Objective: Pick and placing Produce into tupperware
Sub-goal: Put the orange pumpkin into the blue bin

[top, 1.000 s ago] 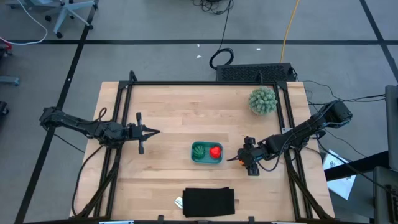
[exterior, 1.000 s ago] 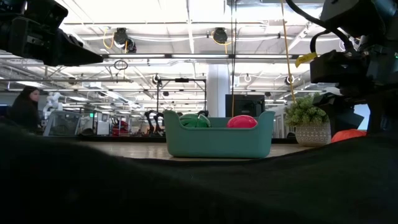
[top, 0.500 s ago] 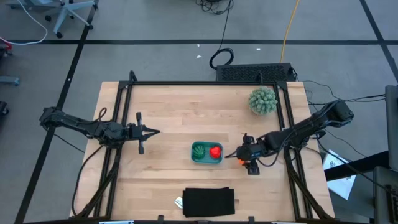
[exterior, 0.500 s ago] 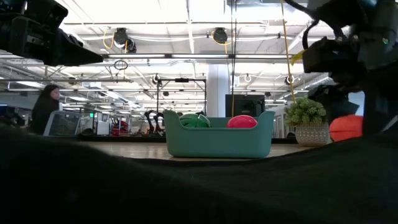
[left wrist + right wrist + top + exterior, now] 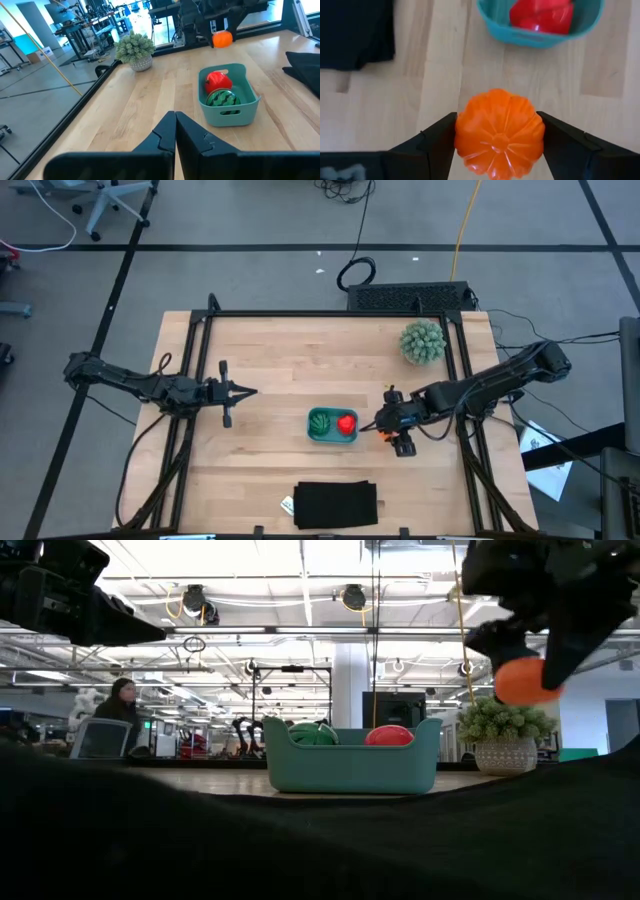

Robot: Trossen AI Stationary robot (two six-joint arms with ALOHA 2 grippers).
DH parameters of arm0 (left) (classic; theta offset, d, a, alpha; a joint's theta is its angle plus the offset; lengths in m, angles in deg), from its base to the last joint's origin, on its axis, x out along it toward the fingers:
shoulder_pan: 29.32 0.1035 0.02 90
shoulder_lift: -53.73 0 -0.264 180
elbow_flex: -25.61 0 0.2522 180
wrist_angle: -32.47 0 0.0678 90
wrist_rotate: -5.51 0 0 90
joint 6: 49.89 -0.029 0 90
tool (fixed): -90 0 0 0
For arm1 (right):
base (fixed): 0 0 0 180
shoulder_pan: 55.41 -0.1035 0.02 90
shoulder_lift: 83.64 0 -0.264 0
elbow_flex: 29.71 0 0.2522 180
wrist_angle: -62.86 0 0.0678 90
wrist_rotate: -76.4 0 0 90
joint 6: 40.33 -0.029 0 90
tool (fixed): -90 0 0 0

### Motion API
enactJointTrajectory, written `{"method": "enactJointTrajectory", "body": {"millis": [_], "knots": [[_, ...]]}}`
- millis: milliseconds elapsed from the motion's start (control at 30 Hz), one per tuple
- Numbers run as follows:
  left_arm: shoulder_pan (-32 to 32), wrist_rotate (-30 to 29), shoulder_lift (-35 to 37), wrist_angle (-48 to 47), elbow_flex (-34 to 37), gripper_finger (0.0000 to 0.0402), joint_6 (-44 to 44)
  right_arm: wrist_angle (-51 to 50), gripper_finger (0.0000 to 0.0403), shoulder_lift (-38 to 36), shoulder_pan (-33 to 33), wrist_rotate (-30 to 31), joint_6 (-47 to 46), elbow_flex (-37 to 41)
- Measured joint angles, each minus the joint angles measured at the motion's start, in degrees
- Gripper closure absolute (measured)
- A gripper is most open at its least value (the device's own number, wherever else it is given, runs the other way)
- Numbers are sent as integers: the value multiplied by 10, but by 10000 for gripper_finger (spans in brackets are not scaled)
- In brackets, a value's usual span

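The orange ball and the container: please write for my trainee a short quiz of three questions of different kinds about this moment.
1. True or false: the orange ball lies inside the teal container.
2. Which pieces are in the container? A) red piece and striped green ball; B) only the red piece; C) none.
3. Fill in: the left gripper, away from the container, is ____.

Key: 1 false, the right gripper holds it above the table beside the container. 2 A. 3 shut.
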Motion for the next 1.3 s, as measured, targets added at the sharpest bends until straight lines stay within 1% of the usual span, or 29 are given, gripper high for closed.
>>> {"method": "enactJointTrajectory", "body": {"millis": [233, 433, 700, 833, 933, 1067, 1200, 1300], "knots": [[0, 0, 0, 0, 0, 387, 0, -28, 161, -40, 9, 0, 15, -35], [0, 0, 0, 0, 0, 387, 0, -27, 161, -95, 21, 3, 22, -38], [0, 0, 0, 0, 0, 387, 0, -24, 162, -190, 48, 53, 34, -38], [0, 0, 0, 0, 0, 387, 0, 0, 162, -226, 65, 78, 57, -38], [0, 0, 0, 0, 0, 387, 0, 17, 162, -242, 86, 92, 75, -38], [0, 0, 0, 0, 0, 387, 1, 31, 162, -255, 123, 94, 86, -38], [0, 0, 0, 0, 0, 387, 2, 34, 162, -254, 157, 91, 100, -38], [0, 0, 0, 0, 0, 387, 1, 64, 162, -246, 172, 84, 103, -38]]}}
